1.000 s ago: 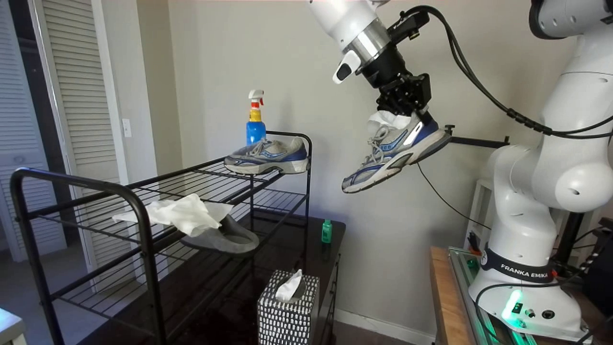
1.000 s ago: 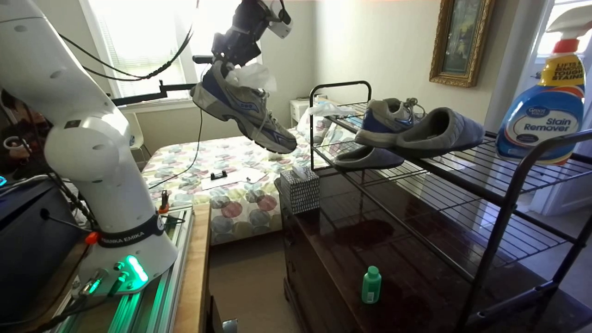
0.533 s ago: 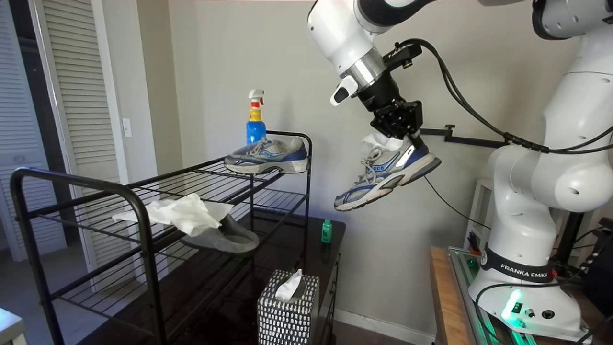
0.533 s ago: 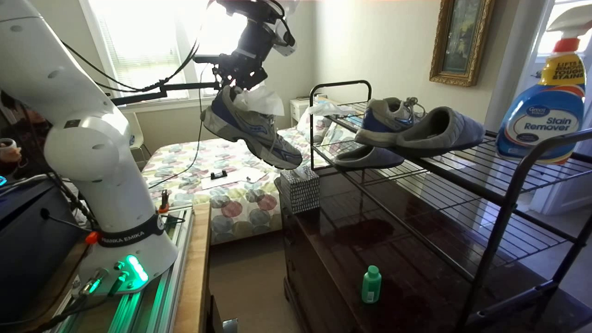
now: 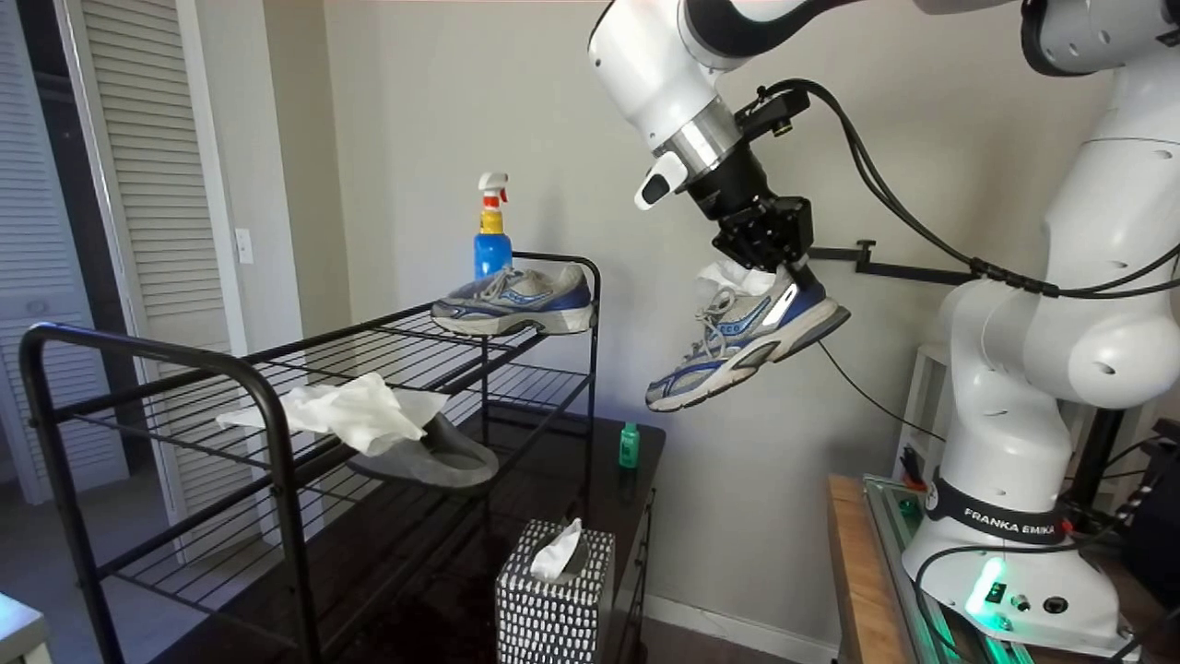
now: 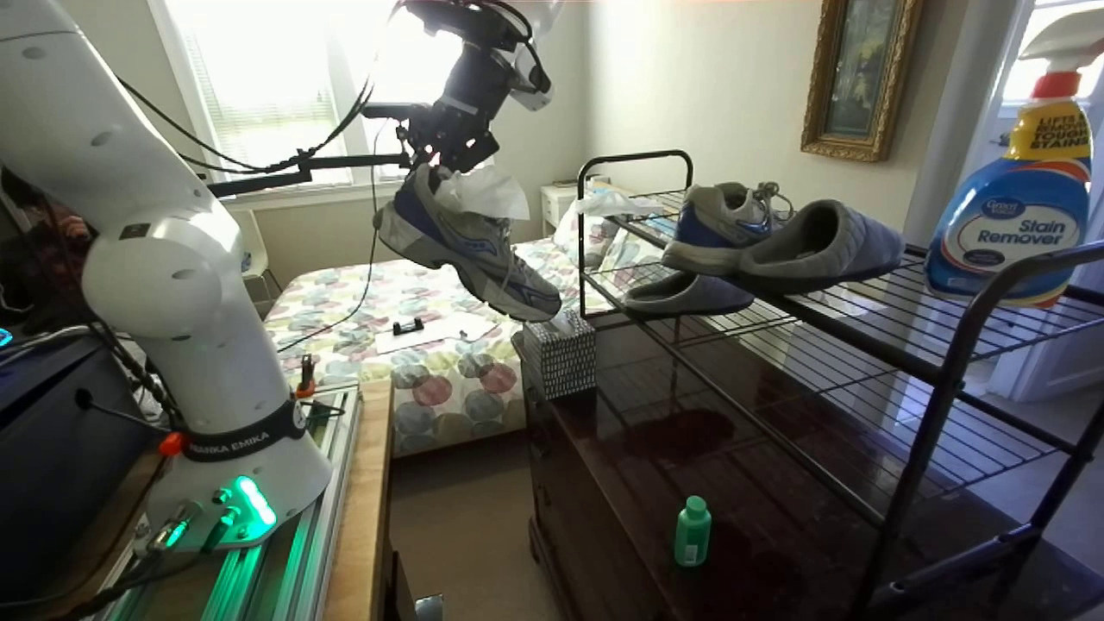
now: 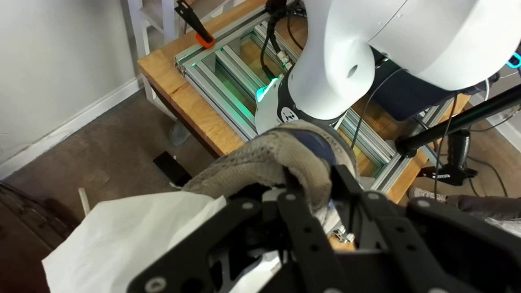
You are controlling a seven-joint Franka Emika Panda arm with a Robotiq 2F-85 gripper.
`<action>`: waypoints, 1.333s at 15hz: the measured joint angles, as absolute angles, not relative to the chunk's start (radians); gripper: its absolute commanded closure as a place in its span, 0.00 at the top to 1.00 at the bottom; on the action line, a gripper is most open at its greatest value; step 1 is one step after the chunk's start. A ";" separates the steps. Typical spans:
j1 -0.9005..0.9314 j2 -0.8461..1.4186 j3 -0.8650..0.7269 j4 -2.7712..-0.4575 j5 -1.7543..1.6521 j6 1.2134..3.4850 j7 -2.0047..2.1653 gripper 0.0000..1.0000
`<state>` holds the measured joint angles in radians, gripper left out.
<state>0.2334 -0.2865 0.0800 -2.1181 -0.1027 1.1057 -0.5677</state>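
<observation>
Compared with a second ago, your shoe (image 5: pixel 737 334) hangs lower and a little closer to the rack (image 5: pixel 138 345); over the last half second it hardly moves. Its tilt, heel high and toe low, looks about the same, so you probably have a sound hold and a carry that is nearly at a standstill. The shoe is in mid-air, with nothing under it to bear it.

Your gripper (image 7: pixel 316 175) is clamped on the shoe's rim at the heel end. The shoe hangs below it, heel toward the robot's base (image 5: pixel 1023 576), toe pointing down toward the rack side. White paper (image 7: pixel 126 240) sticks out of the shoe's opening, just beside the grip.

The toe comes near the long edge of the dresser (image 6: pixel 638 483) on your robot's side; you cannot tell whether it is over that edge. In an exterior view a gap shows between the toe and the tissue box (image 5: pixel 558 609) at the dresser's corner. A second shoe (image 5: pixel 521 300) sits near an end corner of the rack's top shelf, beside a slipper (image 6: pixel 819 246), both well apart from the shoe you hold.
</observation>
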 measured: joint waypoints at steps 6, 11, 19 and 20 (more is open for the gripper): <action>0.233 -0.222 0.087 -2.120 -0.168 1.212 -0.580 0.06; 0.230 -0.149 0.088 -2.120 -0.222 1.321 -0.601 0.06; 0.203 -0.110 0.088 -2.181 -0.217 1.475 -0.586 0.06; 0.197 -0.109 0.088 -2.193 -0.213 1.493 -0.572 0.06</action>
<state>0.1970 -0.1093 0.0876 -2.1928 -0.2132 1.4935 -0.5724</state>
